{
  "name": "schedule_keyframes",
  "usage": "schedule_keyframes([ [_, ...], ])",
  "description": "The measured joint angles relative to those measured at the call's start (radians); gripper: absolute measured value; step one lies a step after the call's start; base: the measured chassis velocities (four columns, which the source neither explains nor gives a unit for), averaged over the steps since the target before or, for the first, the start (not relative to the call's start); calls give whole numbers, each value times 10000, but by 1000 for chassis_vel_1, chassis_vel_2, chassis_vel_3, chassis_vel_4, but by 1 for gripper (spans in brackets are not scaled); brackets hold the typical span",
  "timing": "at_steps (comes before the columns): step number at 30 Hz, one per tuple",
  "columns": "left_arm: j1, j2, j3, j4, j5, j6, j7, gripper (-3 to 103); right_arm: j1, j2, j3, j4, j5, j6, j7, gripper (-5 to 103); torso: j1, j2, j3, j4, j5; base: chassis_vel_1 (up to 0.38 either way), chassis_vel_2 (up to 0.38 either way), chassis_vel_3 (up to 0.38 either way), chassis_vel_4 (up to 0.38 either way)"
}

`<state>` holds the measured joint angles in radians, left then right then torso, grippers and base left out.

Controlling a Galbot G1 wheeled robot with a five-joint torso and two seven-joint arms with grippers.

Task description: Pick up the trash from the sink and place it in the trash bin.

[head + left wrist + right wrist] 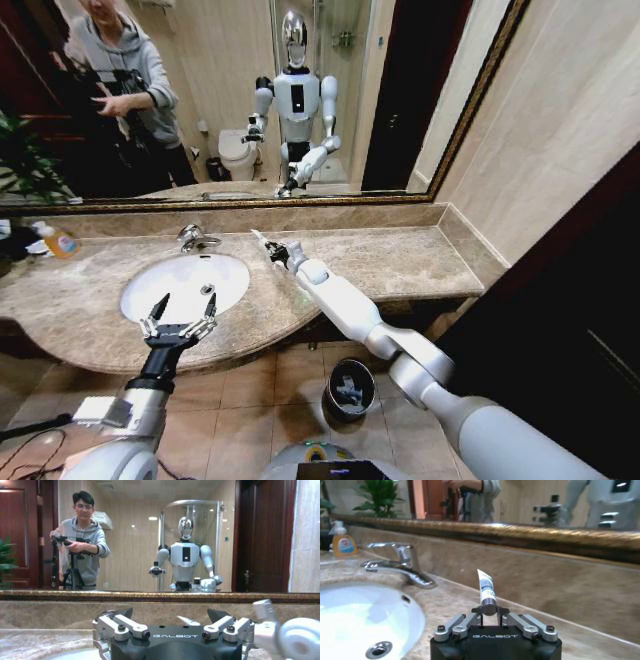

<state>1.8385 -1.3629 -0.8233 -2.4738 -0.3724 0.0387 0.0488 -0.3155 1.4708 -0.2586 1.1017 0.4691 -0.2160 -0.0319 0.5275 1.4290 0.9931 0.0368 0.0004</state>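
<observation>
White tube (485,588) with blue marks stands clamped in my right gripper (490,615), its crimped end pointing up and away from my palm, above the marble counter (555,630). Just beyond and to one side lies the sink (355,618), its faucet (400,564) behind it. My left gripper (182,312) hangs over the sink's near rim, fingers (159,308) spread, gripping nothing. Below my right arm, the bin (349,390) stands on the floor.

1. Gilt-framed wall mirror (200,100) above beige-brown marble tabletop (400,262).
2. Beige tiled wall (570,120) on the right.
3. Brown floor tiles (260,400).
4. Potted plant (25,160) far left.
</observation>
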Motion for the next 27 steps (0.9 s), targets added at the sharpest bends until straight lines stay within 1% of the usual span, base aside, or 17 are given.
schedule_keyframes([
  [1, 0, 0, 0, 0, 0, 0, 0, 100, -210, -382, 99, 547, 99, -154, 64, 16, 0, 0, 0, -2, -4, 0, 0, 0, 0],
  [2, 0, 0, 0, 0, 0, 0, 0, 100, -210, -382, 99, 547, 99, -154, 64, 16, 0, 0, 0, -2, -4, 0, 0, 0, 0],
  [3, 0, 1, 0, 0, 0, 0, 0, 100, -361, -621, 195, 915, 151, -266, 111, 16, 1, 0, 0, -2, -3, 0, 0, 0, 0],
  [5, 0, 0, 1, 0, 0, 0, 0, 100, -883, -1369, 525, 1971, 362, -573, 276, 16, 1, 0, 0, 1, 2, 0, 0, 0, 0],
  [6, 0, 0, 1, 0, 0, 0, 0, 100, -883, -1369, 525, 1971, 362, -573, 276, 16, 1, 0, 0, 1, 2, 0, 0, 0, 0],
  [7, 0, 0, 1, 0, 0, 0, 0, 100, -1075, -1637, 648, 2331, 429, -671, 329, 16, 1, 0, 0, -1, -4, 0, 0, 0, 0],
  [9, 0, 0, 0, 0, 0, 0, -1, 100, -1748, -2451, 1076, 3409, 501, -898, 470, 16, 0, 1, 0, -2, 2, 0, 0, 0, 0],
  [10, 0, 0, 0, 0, 0, 0, -1, 100, -1748, -2451, 1076, 3409, 501, -898, 470, 16, 0, 1, 0, -2, 2, 0, 0, 0, 0],
  [12, 0, 0, 0, 0, 0, 0, 0, 100, -2105, -2810, 1413, 3967, 511, -988, 548, 16, 1, 1, 0, -1, 1, 0, 0, 0, 0],
  [15, 0, 0, 0, 0, 0, 0, -1, 100, -3252, -3730, 2511, 5624, 592, -1221, 966, 16, 0, 2, 0, 1, -4, 0, 0, 0, 0],
  [16, 0, 0, 0, 0, 0, 0, -1, 100, -3252, -3730, 2511, 5624, 592, -1221, 966, 16, 0, 2, 0, 1, -4, 0, 0, 0, 0],
  [18, 0, 0, 0, 0, 0, 0, 2, 100, -4423, -4539, 3239, 6862, 671, -1244, 1248, 16, 1, 2, -1, 0, 2, 0, 0, 0, 0],
  [20, 0, -1, -1, -1, 0, 0, 0, 100, -4748, -4737, 3445, 7144, 691, -1242, 1306, 16, 1, 2, -1, 2, -2, 0, 0, 0, 0],
  [21, 0, 0, 0, 0, 0, 0, 0, 100, -5242, -5004, 3723, 7526, 719, -1243, 1371, 16, -1, 3, -1, -7, -4, 0, 0, 0, 0],
  [23, 0, 0, 1, 0, 0, 0, 2, 100, -6153, -5450, 4284, 8257, 757, -1237, 1526, 16, -1, 3, -2, -5, 0, 0, 0, 0, 0],
  [25, 0, 0, 0, 0, 0, 0, 2, 100, -6296, -5513, 4355, 8369, 757, -1231, 1557, 16, -2, 3, -2, -6, -1, 0, 0, 0, 0],
  [27, 0, 0, 0, 0, 0, 0, 3, 100, -6762, -5684, 4648, 8704, 744, -1195, 1600, 16, 0, 2, -1, 7, 1, 0, 0, 0, 0],
])
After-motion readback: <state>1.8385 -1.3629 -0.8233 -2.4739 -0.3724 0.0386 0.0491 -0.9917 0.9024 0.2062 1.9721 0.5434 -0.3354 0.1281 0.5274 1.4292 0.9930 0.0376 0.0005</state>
